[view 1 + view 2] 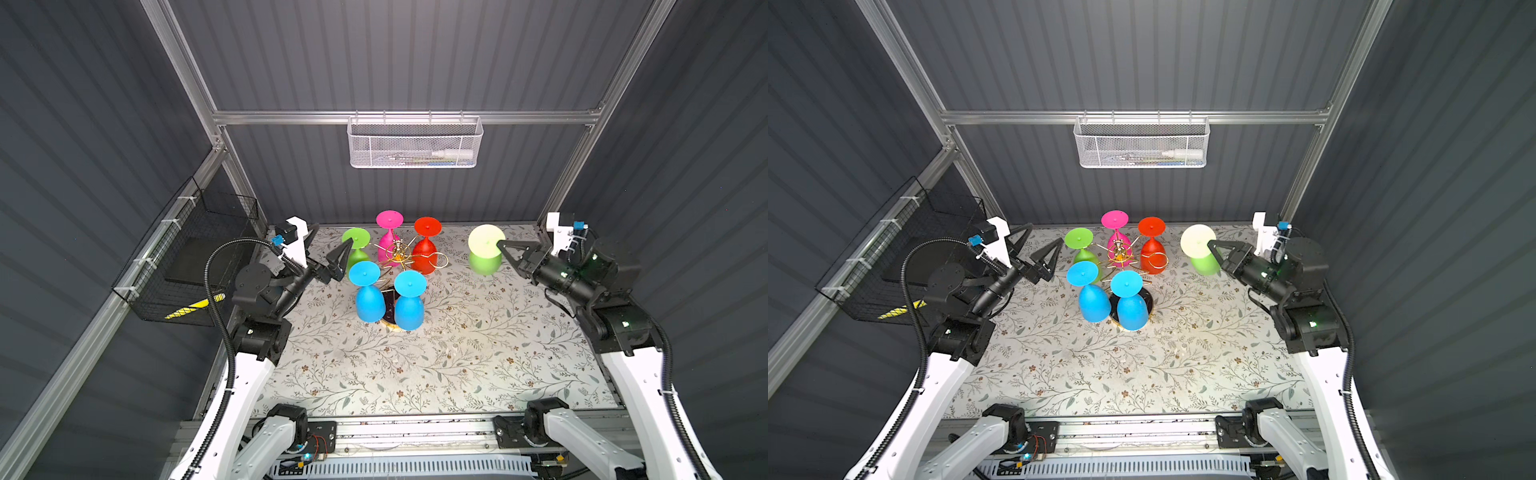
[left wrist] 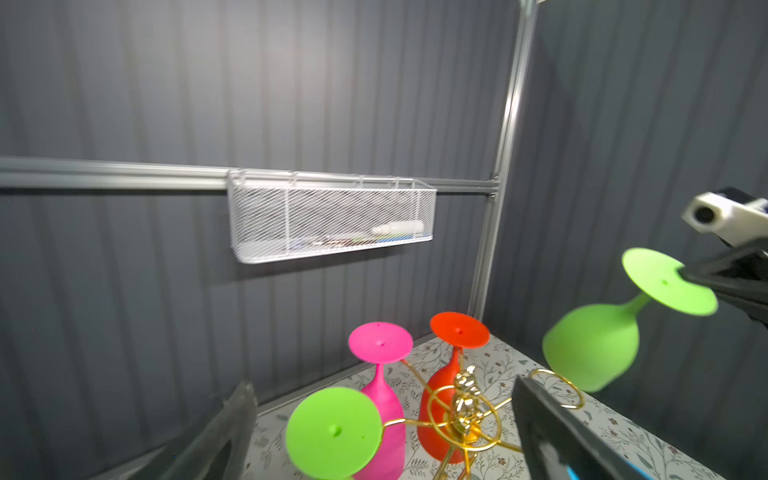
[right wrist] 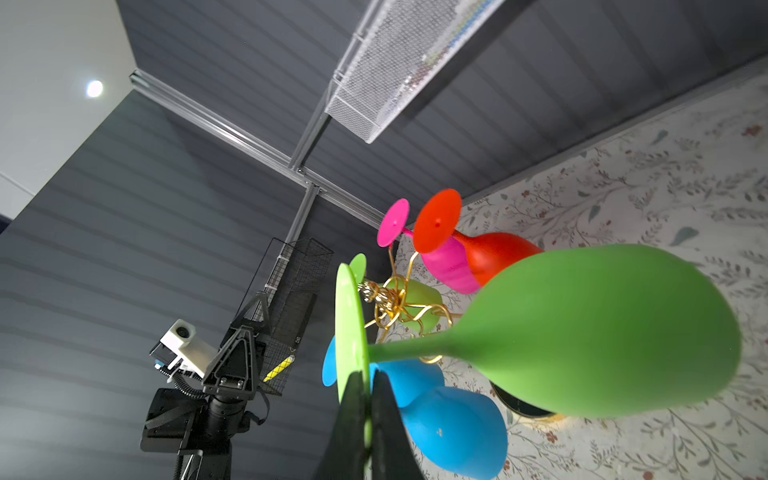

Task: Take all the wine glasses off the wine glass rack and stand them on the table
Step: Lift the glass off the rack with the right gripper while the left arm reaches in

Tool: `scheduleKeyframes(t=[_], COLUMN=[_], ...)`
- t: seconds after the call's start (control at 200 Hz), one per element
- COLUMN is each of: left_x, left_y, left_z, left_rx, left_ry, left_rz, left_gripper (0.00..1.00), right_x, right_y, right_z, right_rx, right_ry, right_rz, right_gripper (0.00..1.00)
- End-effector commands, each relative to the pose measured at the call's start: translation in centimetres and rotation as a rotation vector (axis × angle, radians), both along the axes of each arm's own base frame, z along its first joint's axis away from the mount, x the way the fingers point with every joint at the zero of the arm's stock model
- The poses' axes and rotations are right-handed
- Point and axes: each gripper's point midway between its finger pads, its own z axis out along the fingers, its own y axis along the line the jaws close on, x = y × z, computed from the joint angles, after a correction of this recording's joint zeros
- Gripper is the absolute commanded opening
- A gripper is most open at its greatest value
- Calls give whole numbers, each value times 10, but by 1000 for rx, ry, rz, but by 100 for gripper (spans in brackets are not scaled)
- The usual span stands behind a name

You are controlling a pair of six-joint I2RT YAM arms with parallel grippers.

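No legible text anywhere

The left arm comes up from the near edge of the desk, elbow bent, forearm reaching forward and inward. The left gripper hangs above the desk with its jaws spread wide and empty; in the left wrist view its fingers stand well apart. The right arm mirrors this pose. The right gripper points inward, jaws pinched on the foot of a green glass, which it holds tilted in the air.
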Motion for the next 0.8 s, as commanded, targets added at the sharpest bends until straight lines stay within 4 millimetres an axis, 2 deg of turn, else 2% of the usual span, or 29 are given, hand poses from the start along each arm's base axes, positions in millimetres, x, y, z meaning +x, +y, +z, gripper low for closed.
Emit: scheduleKeyframes(t=[0.0, 0.19, 0.3, 0.395, 0.445, 0.465, 0.625, 0.795], left_x=[-21, -25, -25, -26, -26, -26, -22, -21], left_y=[-29, -81, -99, -114, -122, -124, -141, -145], left_z=[15, 6, 6, 8, 8, 9, 8, 14], left_rx=[68, 179, 200, 222, 236, 242, 278, 269], left_ry=[-137, -168, -195, -232, -247, -256, -298, -348], left_rz=[-145, -244, -266, -284, -295, -299, -305, -285], left_gripper=[97, 96, 96, 96, 96, 96, 96, 97], right_x=[-9, -14, -20, -25, -33, -24, -33, -38], right_y=[8, 25, 35, 47, 53, 58, 86, 101], right_z=[38, 79, 97, 105, 111, 106, 106, 105], right_rx=[-37, -3, 6, 4, 7, 7, 18, 77], right_ry=[-159, -274, -324, -344, -362, -339, -332, -307], right_rz=[73, 198, 264, 322, 358, 374, 494, 578], right_gripper=[0, 0, 0, 0, 0, 0, 0, 0])
